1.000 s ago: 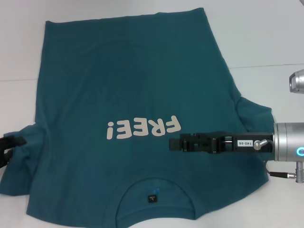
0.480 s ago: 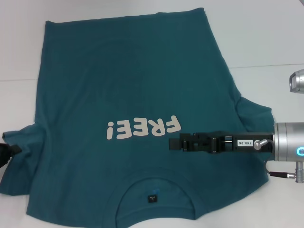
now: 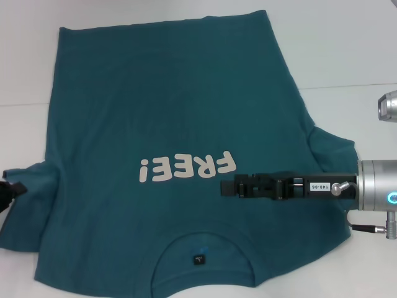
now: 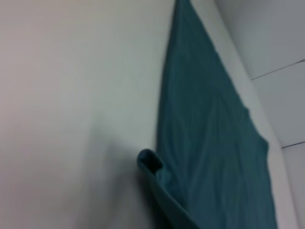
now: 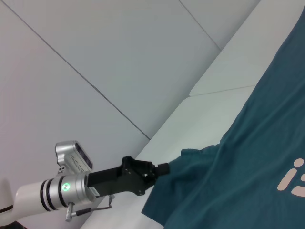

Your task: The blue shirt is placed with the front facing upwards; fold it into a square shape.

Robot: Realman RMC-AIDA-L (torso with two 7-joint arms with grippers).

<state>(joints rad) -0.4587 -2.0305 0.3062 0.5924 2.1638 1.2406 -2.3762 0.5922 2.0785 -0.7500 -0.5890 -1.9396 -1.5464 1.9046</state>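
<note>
Pretty roomy here. The right gripper [image 3: 224, 186] hangs over the blue shirt [image 3: 167, 112], with flat cloth all around its fingers and nothing sticking up. The left gripper [image 3: 13, 189] sits at the sleeve edge, where a curled sleeve fold [image 4: 151, 164] is the only bump; outward from it is bare white surface [image 3: 25, 74].

Work surface: a white table [image 3: 347, 43] with a smooth matte finish. A thin seam line [image 3: 347, 85] crosses the table top, visible on both sides of the work area. In the right wrist view, a pale grey panelled wall [image 5: 95, 57] stands beyond the table edge; thin dark joint lines [image 5: 71, 67] divide the wall into large flat panels. Lighting is even and diffuse. In the left wrist view, a soft shadow lies on the table [image 4: 71, 119]. No floor or window is identifiable.
</note>
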